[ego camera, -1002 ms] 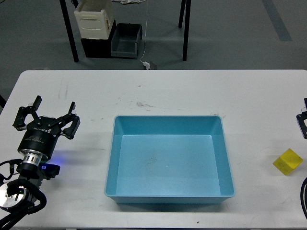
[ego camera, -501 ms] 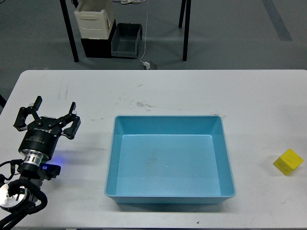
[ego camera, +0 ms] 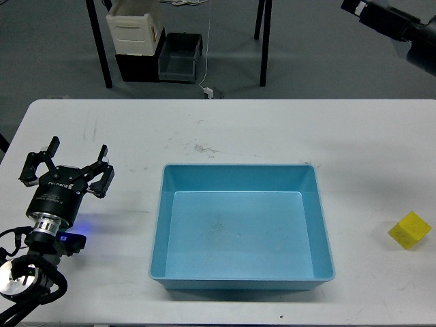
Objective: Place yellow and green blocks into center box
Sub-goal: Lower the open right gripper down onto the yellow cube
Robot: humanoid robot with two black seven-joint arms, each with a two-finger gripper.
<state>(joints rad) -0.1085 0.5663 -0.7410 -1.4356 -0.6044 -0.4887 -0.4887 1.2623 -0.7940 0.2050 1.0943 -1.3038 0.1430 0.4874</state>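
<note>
A yellow block lies on the white table near its right edge. No green block shows in this view. The blue box stands empty at the table's middle. My left gripper is open and empty at the table's left side, well apart from the box. A dark part of my right arm shows high in the top right corner, far above the yellow block. Its end is cut by the frame's top edge, so its fingers cannot be told apart.
Beyond the table's far edge, a cream container and a grey bin sit on the floor between black table legs. A white cable hangs there.
My right gripper left the table's right edge one second ago, went out of view, and the arm now shows high in the top right corner. The left gripper, box and yellow block have not moved.
</note>
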